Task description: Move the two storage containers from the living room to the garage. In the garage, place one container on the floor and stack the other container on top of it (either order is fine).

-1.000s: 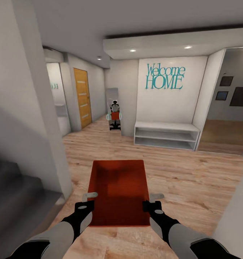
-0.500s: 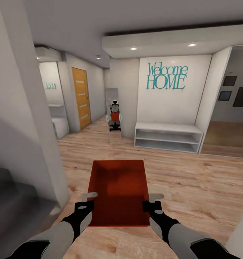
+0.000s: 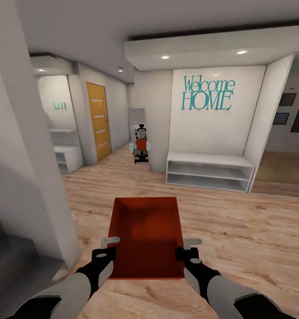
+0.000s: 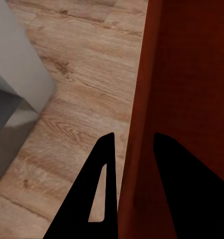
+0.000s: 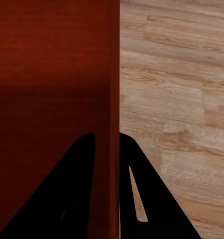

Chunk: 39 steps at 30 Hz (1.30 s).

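Note:
I hold one orange-red open-top storage container (image 3: 145,237) level in front of me, above light wood-plank floor. My left gripper (image 3: 108,248) is shut on its left wall and my right gripper (image 3: 188,248) is shut on its right wall. In the left wrist view, the left gripper (image 4: 132,149) has one dark finger on each side of the container wall (image 4: 191,74). In the right wrist view, the right gripper (image 5: 108,144) pinches the container wall (image 5: 52,64) in the same way. The second container is out of view.
A grey wall corner (image 3: 29,177) and dark stairs (image 3: 12,266) stand close on my left. Ahead are an orange-wood door with glass slats (image 3: 98,122), a mirror showing my reflection (image 3: 141,144), a white low shelf (image 3: 209,170) under a "Welcome HOME" sign (image 3: 207,94), and open wood floor (image 3: 238,221).
The whole view has shifted as I roll forward. The left wall has slid aside, showing more of the side room. The container and both grippers sit the same.

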Available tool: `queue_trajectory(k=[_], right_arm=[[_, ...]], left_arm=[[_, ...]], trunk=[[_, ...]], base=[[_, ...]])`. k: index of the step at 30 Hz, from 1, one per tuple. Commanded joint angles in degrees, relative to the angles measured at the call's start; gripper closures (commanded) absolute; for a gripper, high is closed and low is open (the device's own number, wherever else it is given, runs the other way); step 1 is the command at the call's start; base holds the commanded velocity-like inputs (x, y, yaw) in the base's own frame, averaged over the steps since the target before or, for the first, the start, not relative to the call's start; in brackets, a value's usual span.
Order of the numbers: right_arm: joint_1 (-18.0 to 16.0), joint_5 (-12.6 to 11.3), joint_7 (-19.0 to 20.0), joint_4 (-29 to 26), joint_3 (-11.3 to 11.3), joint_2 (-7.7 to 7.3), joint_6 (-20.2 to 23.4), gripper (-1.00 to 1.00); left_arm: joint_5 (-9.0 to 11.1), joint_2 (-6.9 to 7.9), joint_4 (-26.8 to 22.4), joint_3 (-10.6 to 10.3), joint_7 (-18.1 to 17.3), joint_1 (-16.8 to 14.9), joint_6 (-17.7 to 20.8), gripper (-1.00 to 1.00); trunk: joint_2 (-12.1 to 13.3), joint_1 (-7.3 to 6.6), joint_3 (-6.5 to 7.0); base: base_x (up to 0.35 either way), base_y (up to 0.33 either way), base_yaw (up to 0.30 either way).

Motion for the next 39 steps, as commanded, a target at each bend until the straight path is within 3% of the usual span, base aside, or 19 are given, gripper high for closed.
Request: queue_trajectory(k=[1, 39], right_arm=[[-0.12, -0.21, -1.14, -0.12, -3.67, -0.41, -2.56, 1.00], [-0.12, -0.23, -1.16, -0.12, -3.75, -0.41, -2.74, 1.00]], left_arm=[[0.40, 2.11, 0.16, 1.12, 0.29, 0.03, -0.07, 1.00], [0.40, 2.11, 0.16, 1.13, 0.29, 0.05, -0.07, 1.00]], trunk=[[-0.05, 0.04, -0.08], [-0.05, 0.04, -0.06]], base=[[0.323, 0.000, 0.000], [0.323, 0.000, 0.004]])
